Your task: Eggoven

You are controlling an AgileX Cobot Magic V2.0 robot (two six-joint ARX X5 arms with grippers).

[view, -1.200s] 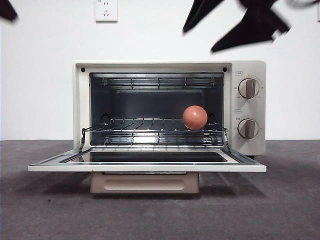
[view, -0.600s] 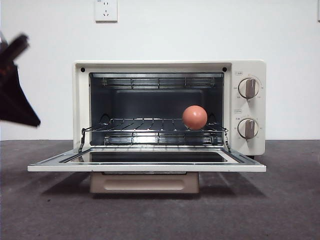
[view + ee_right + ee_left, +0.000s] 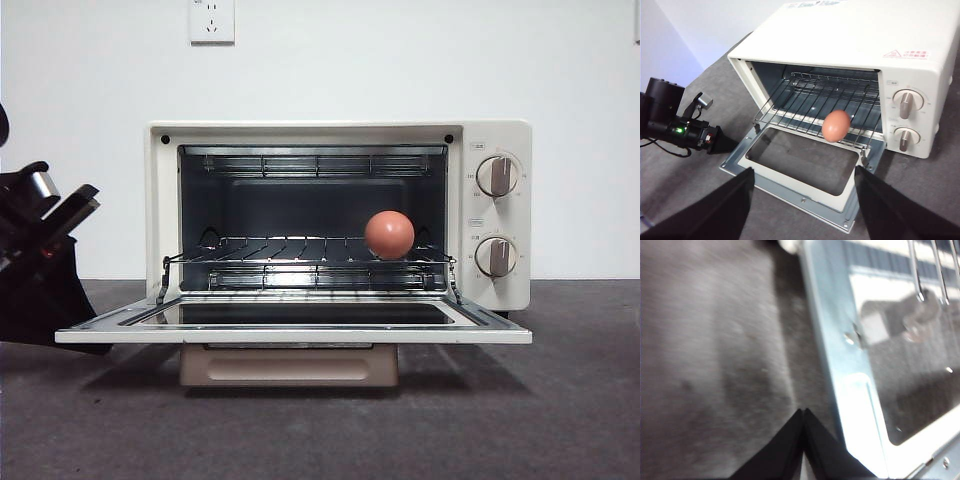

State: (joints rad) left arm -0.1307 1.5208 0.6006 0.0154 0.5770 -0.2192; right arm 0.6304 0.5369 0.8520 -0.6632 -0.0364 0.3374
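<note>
Sitting on the wire rack [image 3: 300,262]: egg [image 3: 389,235], right side, inside the open toaster oven [image 3: 340,135].

Egg is near the rack's front edge, on the side of the 2 knobs [image 3: 497,176]. Oven door [image 3: 292,332] is folded down flat, glass facing up. Left gripper [image 3: 803,416] is low over the table [image 3: 560,400] just beside the door's left corner, jaws pressed together, holding nothing; blurry wrist view, contact with door unclear. Right gripper [image 3: 802,172] hangs above and in front of the oven, jaws spread wide.
</note>
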